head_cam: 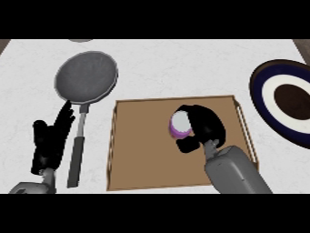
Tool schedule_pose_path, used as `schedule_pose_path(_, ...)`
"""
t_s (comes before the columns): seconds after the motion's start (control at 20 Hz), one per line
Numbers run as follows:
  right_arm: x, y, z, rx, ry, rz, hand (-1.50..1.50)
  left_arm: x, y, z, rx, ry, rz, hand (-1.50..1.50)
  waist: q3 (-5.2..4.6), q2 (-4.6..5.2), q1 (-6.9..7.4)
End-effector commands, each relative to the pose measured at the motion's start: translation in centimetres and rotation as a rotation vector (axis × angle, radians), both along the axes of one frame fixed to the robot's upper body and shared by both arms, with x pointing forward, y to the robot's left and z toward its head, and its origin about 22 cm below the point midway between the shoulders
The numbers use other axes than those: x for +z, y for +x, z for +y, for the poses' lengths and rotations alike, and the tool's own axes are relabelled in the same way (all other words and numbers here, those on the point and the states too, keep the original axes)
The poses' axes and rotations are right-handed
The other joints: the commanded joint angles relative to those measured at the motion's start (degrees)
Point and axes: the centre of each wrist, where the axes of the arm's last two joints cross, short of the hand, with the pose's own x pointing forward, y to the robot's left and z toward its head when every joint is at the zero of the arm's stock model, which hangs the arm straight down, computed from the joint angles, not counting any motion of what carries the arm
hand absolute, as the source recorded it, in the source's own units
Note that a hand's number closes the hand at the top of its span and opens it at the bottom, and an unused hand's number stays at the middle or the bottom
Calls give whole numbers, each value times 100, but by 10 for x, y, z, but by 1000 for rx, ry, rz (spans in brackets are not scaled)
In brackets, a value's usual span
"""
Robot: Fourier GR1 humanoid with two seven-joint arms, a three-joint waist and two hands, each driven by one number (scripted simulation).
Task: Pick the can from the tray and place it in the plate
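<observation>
Can [181,125]: purple with a pale top, over the middle of the tray [144,150], enclosed by the right hand [204,127]; fingers and thumb curled round it; whether it touches the tray floor cannot be told. Plate [278,98], dark blue rim with white ring and dark centre, right of the tray, well apart from the can. Frying pan [85,79] left of the tray, handle toward the viewer; left hand [50,141] just beside that handle, fingers straight, holding nothing.

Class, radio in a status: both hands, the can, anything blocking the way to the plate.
Right hand curled round purple can over brown wooden tray. Left hand open beside grey frying pan. Navy-and-white plate right of tray, path unobstructed.
</observation>
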Motion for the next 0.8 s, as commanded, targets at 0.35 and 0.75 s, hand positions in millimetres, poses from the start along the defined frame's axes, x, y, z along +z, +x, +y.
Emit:
schedule_pose_path(0.35, -9, -15, -12, 117, -92, -175, 150, 6, 5, -8, 16, 6, 14, 0, 1, -4, -37)
schedule_pose_path(0.75, -28, -45, -147, 522, -208, -451, 150, -7, -11, 4, 24, 4, 6, 0, 14, -5, -113)
